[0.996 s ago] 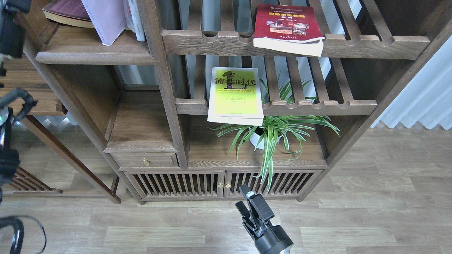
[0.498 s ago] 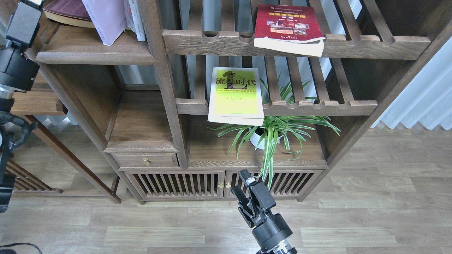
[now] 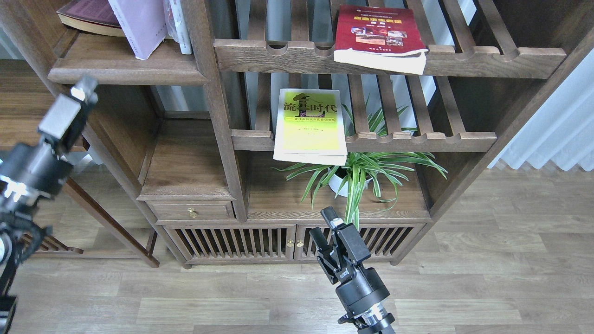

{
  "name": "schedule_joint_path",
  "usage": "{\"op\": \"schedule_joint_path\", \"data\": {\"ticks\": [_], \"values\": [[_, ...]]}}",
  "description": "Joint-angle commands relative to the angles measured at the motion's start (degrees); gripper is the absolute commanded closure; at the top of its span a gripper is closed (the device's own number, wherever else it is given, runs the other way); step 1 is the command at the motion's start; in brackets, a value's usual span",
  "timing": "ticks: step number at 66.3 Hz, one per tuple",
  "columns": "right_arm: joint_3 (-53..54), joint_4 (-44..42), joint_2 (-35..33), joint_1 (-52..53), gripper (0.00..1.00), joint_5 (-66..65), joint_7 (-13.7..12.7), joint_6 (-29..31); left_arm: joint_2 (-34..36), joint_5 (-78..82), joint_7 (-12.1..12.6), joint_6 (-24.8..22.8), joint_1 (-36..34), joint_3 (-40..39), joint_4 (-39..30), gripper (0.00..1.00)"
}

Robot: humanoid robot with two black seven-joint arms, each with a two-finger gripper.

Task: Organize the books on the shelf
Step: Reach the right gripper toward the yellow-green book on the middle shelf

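Right gripper [image 3: 323,223] raised in front of the slatted cabinet doors [image 3: 297,242] at the bookcase base, two black fingers spread apart, nothing between them, no contact with any book. Left gripper [image 3: 76,95] up at far left, just below and left of the solid dark-brown wooden shelf with thick rounded front edge [image 3: 127,74]; seen end-on as a grey block, fingers not separable, so grip state cannot be told.

Yellow-green paperback with black Chinese title [image 3: 310,125] lying flat, cover up, on the lower slatted rack with scalloped front rail [image 3: 417,139], left end, near edge overhanging the rail. Dark red paperback with yellow title [image 3: 378,35] flat on the upper slatted rack [image 3: 487,58], also overhanging the front rail, pages toward camera. White paperback with lavender cover [image 3: 139,28] standing tilted on the solid shelf, top out of frame, leaning against a plastic-wrapped white book [image 3: 178,25] just to its right. Large maroon book with cream page edges [image 3: 88,16] flat on same shelf, behind and left.

Potted spider plant with striped green leaves [image 3: 357,171] in white pot on the cabinet top under the lower rack, leaves reaching under the yellow-green paperback. Small drawer with brass knob [image 3: 191,212] at left of cabinet. Grey-brown plank floor [image 3: 487,278] below.
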Motion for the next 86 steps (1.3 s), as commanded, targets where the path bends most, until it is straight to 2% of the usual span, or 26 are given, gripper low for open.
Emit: {"op": "schedule_joint_path", "data": {"ticks": [1,4,9,22,49,70,86], "values": [[-0.1,-5.3,0.0,3.6,0.02,0.1,0.1,0.0,0.0,0.0,-0.9,0.0,5.2,0.1,3.9,0.15],[0.0,-9.7,0.0,7.6,0.02,0.3,0.1,0.0,-0.2,-0.7,-1.0,0.0,5.3,-0.3,8.1,0.15],[0.0,-11.2,0.0,9.7,0.02,1.2,0.3,0.0,-0.3,-1.4,-0.9,0.0,5.0,-0.2,10.0,0.15],[-1.5,-12.4,0.0,14.9,0.02,7.1,0.7,0.0,-0.3,-1.5,-0.9,0.0,4.9,0.2,10.2,0.15],[-7.9,-12.4,0.0,15.4,0.02,7.8,0.7,0.0,-0.3,-1.6,-0.9,0.0,4.8,-0.6,10.8,0.14],[-11.0,-15.6,0.0,23.0,0.02,9.4,0.8,0.0,-0.6,-1.7,-1.0,0.0,4.1,-0.6,11.9,0.1],[-11.1,-17.6,0.0,25.9,0.02,11.2,0.7,-8.6,-1.6,-1.7,-1.0,0.0,1.9,-0.6,14.1,0.08]]}}
